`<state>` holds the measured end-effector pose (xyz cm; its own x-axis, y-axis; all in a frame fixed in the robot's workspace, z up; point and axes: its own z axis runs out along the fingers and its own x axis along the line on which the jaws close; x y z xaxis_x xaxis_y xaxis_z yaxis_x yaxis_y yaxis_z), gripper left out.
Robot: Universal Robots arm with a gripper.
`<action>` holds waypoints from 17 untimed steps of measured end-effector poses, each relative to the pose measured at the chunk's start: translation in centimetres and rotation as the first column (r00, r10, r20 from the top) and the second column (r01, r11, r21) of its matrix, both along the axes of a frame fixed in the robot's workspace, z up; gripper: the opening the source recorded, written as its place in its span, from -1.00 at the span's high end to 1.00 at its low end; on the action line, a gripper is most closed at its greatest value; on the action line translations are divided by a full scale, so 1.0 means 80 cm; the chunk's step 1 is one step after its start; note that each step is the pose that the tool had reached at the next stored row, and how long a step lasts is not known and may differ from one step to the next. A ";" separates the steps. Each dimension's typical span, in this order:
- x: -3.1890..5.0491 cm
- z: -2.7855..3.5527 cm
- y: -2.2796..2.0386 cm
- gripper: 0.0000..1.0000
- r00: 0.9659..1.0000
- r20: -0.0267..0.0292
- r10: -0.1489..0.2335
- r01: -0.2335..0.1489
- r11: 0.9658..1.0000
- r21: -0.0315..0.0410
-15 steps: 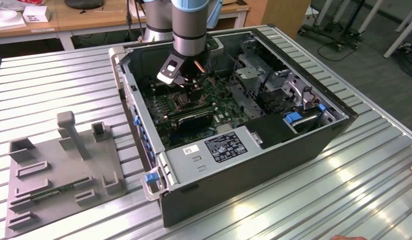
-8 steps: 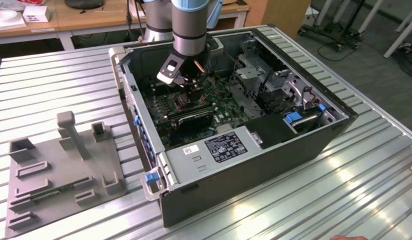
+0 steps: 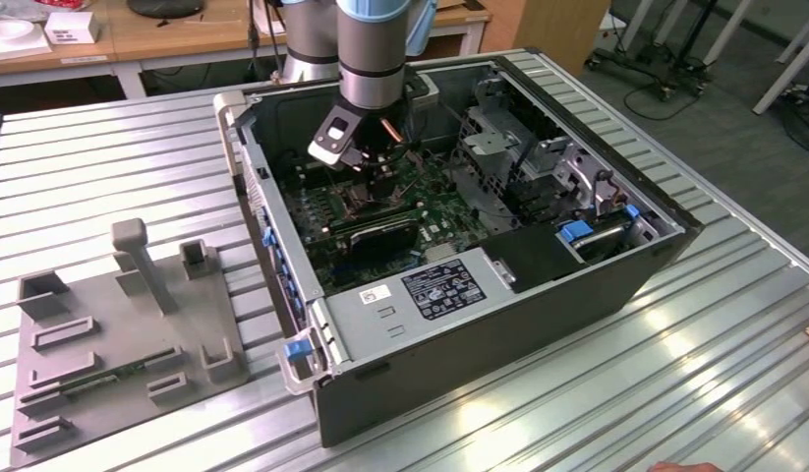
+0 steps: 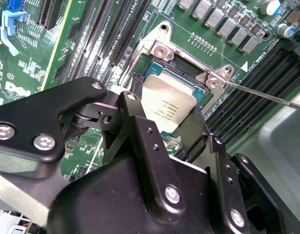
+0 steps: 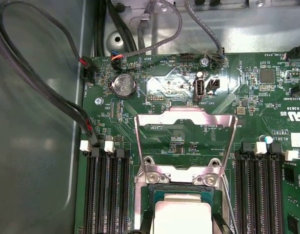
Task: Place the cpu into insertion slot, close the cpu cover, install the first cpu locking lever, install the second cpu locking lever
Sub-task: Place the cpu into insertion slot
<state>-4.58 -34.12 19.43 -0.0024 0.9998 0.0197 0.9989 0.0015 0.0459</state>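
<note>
I have the pincer down inside the open computer case, which stands on the ribbed metal desk. In the second wrist view its fingers are closed against two opposite edges of the cpu, holding it right at the insertion slot; I cannot tell whether the chip is fully seated. The slot lies on the green motherboard between two banks of black memory slots. In the first wrist view the cpu cover is hinged open just beyond the slot.
</note>
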 end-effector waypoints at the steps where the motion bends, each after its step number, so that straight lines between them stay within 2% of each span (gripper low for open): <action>1: 0.000 0.0000 0.0000 -0.08 1.000 0.000 0.000 0.000 1.000 0.000; 17: 0.000 -0.0021 0.0000 -0.08 1.000 0.000 0.000 0.000 1.000 0.000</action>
